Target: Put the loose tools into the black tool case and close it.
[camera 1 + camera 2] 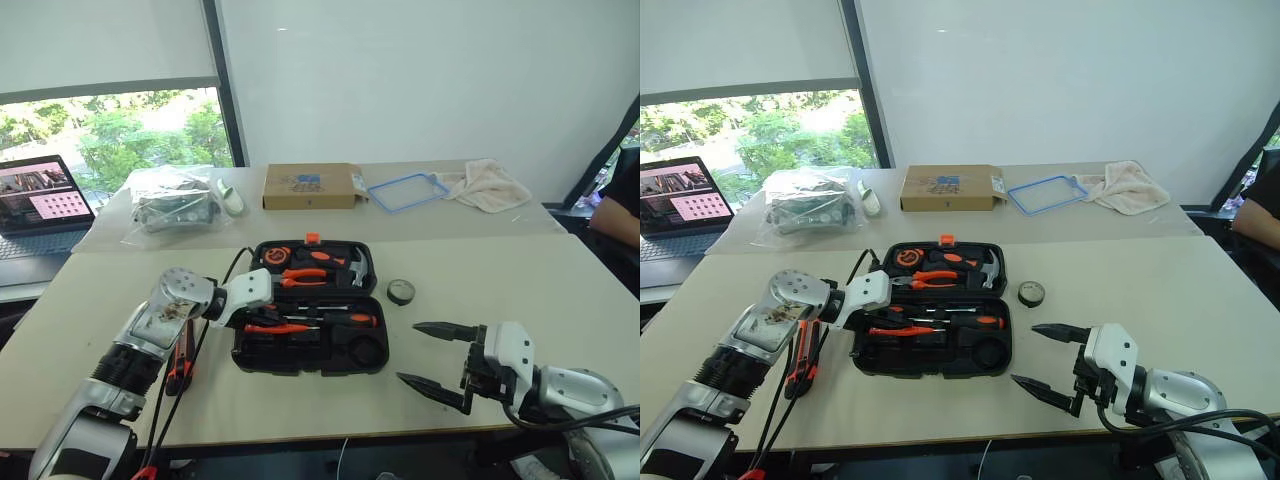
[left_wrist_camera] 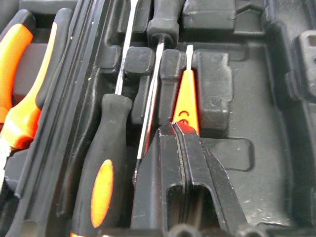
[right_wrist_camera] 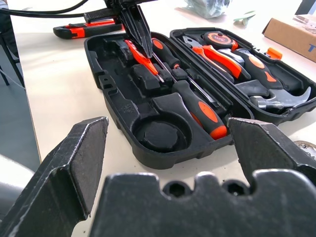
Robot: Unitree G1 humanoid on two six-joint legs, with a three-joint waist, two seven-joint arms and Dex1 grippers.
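Note:
The black tool case [image 1: 300, 368] lies open in the middle of the table. My left gripper [image 2: 177, 131] is shut, its tips down on the handle of the slim orange tester screwdriver [image 2: 186, 98], which lies in a recess of the near half. Whether the tester is pinched I cannot tell. Two orange-and-black screwdrivers [image 3: 200, 111] [image 3: 165, 52] lie beside it in the case. The utility knife [image 1: 180, 365] lies on the table left of the case, by my left arm. The small black tape roll [image 1: 400, 291] sits on the table just right of the case. My right gripper [image 1: 407, 352] hangs open and empty near the front right.
Pliers [image 1: 305, 277] and a hammer [image 1: 355, 268] sit in the far half of the case. At the back are a cardboard box [image 1: 310, 186], a plastic bag [image 1: 180, 205], a blue-rimmed lid [image 1: 407, 190] and a cloth [image 1: 488, 185]. A laptop [image 1: 40, 205] stands far left; a person [image 1: 620, 205] sits far right.

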